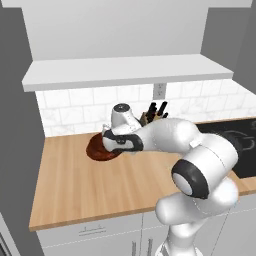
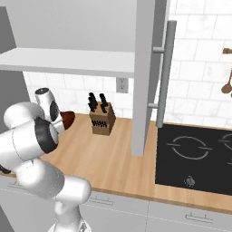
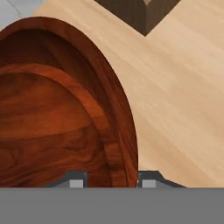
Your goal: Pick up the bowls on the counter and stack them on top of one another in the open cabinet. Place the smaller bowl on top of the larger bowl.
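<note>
One glossy dark red-brown wooden bowl (image 1: 97, 149) (image 2: 68, 118) (image 3: 52, 113) rests on the light-tan counter (image 1: 75, 185) near the tiled back wall. Whether it is the larger bowl or the smaller bowl I cannot tell; the other one is out of view. My gripper (image 3: 112, 181) reaches down over its right rim, one fingertip (image 3: 76, 181) inside the bowl and one outside, close on either side of the wall. Whether the pads press on it is not visible. The open cabinet (image 1: 125, 72) (image 2: 68, 61) hangs above, its white bottom board bare.
A knife block (image 1: 152, 112) (image 2: 102, 118) (image 3: 140, 13) stands just right of the bowl. The black stovetop (image 1: 235, 135) (image 2: 195, 154) lies farther right. A tall grey panel with a long metal handle (image 2: 164, 72) hangs over the counter between block and stove.
</note>
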